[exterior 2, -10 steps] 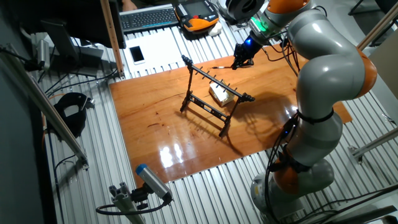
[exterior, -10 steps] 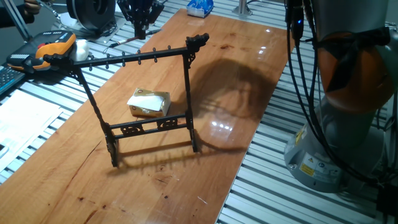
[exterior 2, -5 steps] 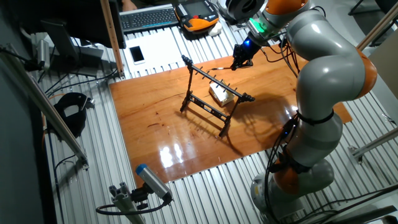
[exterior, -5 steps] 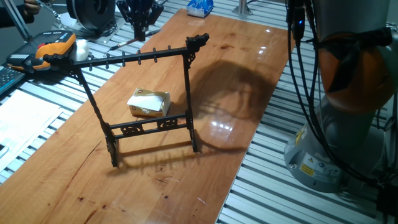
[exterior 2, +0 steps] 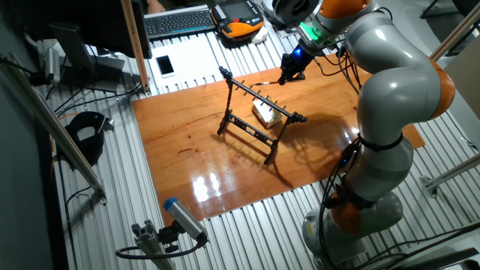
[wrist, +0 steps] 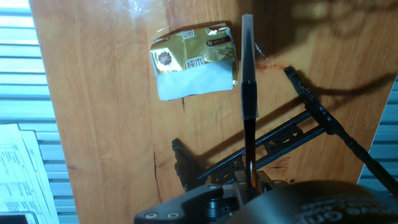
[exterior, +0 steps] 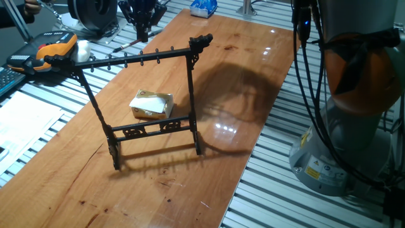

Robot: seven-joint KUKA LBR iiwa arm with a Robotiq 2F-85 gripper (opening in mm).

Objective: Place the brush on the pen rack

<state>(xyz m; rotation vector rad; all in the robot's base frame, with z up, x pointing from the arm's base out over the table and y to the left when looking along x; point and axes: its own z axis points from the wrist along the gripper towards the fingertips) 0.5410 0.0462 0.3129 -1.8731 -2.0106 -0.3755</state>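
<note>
The brush [wrist: 248, 81], a thin dark stick with a paler far end, sticks out from between my fingers in the hand view. My gripper [wrist: 250, 182] is shut on its near end. In one fixed view the gripper [exterior: 143, 35] hangs over the table's far edge, behind the rack, with the brush [exterior: 126, 44] reaching out low to the left. The other fixed view shows the same gripper [exterior 2: 285, 77] and brush [exterior 2: 266, 81]. The black pen rack [exterior: 152, 58] stands upright mid-table, its peg bar [exterior 2: 259, 96] bare; the hand view shows the rack [wrist: 311, 106] beyond the brush.
A yellowish wrapped block [exterior: 152, 104] lies on the table just behind the rack, also seen as the block [wrist: 193, 59] in the hand view. An orange and black device [exterior: 54, 50] and cables sit off the table's far left. The arm's base [exterior: 342, 139] stands right.
The gripper and the brush in it have stayed in place near the far edge. The rack and block have not moved.
</note>
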